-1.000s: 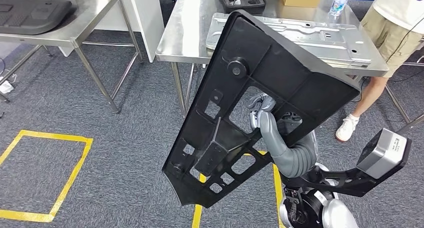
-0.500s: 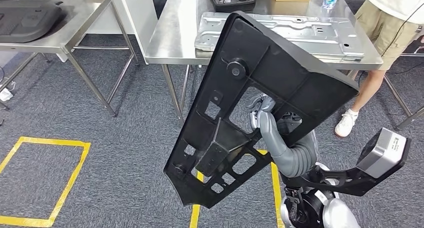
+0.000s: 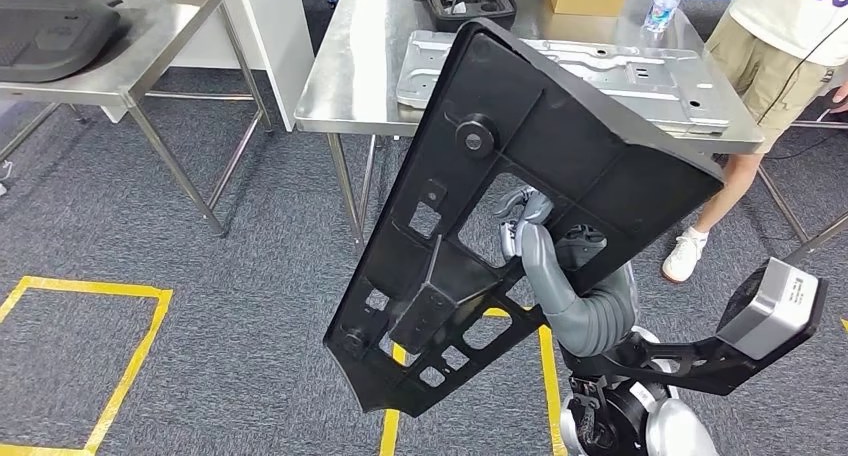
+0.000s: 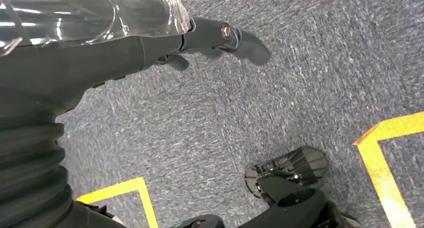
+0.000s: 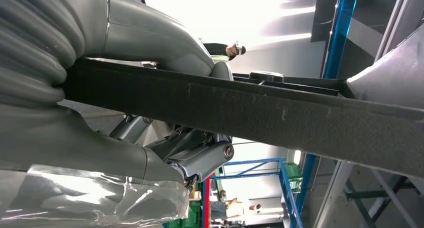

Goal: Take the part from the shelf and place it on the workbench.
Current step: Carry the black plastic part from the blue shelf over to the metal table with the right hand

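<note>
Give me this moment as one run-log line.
phase: carrying | right robot hand: grips black plastic panel, tilted | left robot hand: holds nothing, above carpet | steel workbench: ahead | placed: not yet

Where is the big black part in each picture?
Head view: the big black part fills the middle, tilted, with the right hand gripping it through an opening.
Left wrist view: it is not in this picture; the left hand hangs over grey carpet.
Right wrist view: the part's edge crosses the picture as a dark band, held by the right hand.
Shared landmark: the right hand's grey thumb.
</note>
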